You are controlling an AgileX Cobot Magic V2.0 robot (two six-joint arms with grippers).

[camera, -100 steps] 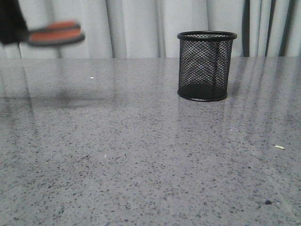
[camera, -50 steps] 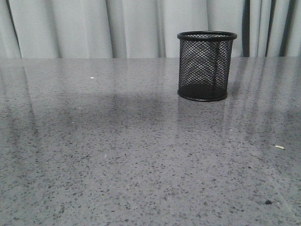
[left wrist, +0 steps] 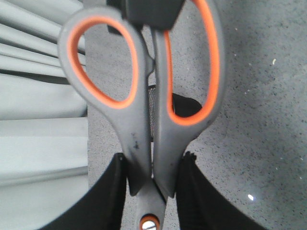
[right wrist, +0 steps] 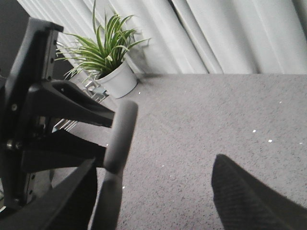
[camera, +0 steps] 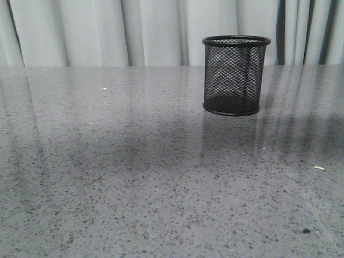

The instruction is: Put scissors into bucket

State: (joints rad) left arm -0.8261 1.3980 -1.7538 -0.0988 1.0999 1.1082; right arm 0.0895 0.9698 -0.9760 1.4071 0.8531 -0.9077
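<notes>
The bucket (camera: 236, 75), a black wire-mesh cup, stands upright and empty at the back right of the table. Neither gripper shows in the front view. In the left wrist view my left gripper (left wrist: 154, 160) is shut on the scissors (left wrist: 139, 129), just below the grey, orange-lined handle loops, near the pivot screw. A strip of the bucket's mesh (left wrist: 152, 103) shows between the handles, beyond the scissors. In the right wrist view my right gripper (right wrist: 153, 163) is open and empty above the table. A grey bar (right wrist: 120, 134), apparently the scissors edge-on, hangs close by its finger.
The grey speckled table (camera: 134, 177) carries a broad shadow in the middle and a small crumb (camera: 319, 168) at the right. A potted plant (right wrist: 110, 62) and the left arm's black body (right wrist: 33, 124) show in the right wrist view. Curtains hang behind.
A second ago the scissors showed at the upper left edge of the front view; they have left that view. The shadow on the table has spread to the right.
</notes>
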